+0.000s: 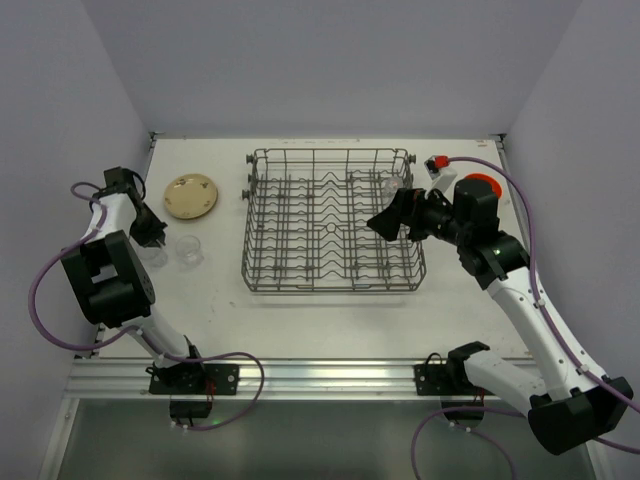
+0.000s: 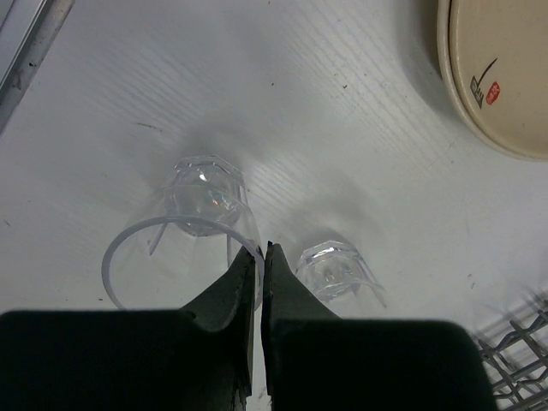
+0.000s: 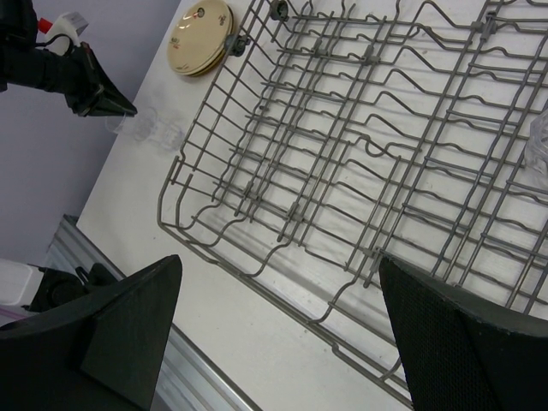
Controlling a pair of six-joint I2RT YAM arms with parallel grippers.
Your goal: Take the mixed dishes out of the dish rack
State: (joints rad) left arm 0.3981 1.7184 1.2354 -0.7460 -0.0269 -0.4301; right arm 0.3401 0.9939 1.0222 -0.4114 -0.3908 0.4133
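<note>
The grey wire dish rack (image 1: pixel 330 222) sits mid-table and holds only one clear glass (image 1: pixel 392 184) at its far right corner. Beige plates (image 1: pixel 190 195) lie stacked to its left. Two clear glasses (image 1: pixel 187 250) stand upright near them. My left gripper (image 2: pixel 259 250) is shut, pinching the rim of the left glass (image 2: pixel 204 199), which rests on the table; the other glass (image 2: pixel 330 270) stands just right of it. My right gripper (image 3: pixel 282 330) hovers open and empty over the rack's (image 3: pixel 342 128) right side, its fingers (image 3: pixel 128 334) wide apart.
An orange bowl (image 1: pixel 484 184) rests on the table right of the rack, behind my right arm. The plate (image 2: pixel 505 77) lies beyond the glasses, and the rack's corner (image 2: pixel 514 351) is close on their right. A metal rail (image 1: pixel 320 375) runs along the near edge.
</note>
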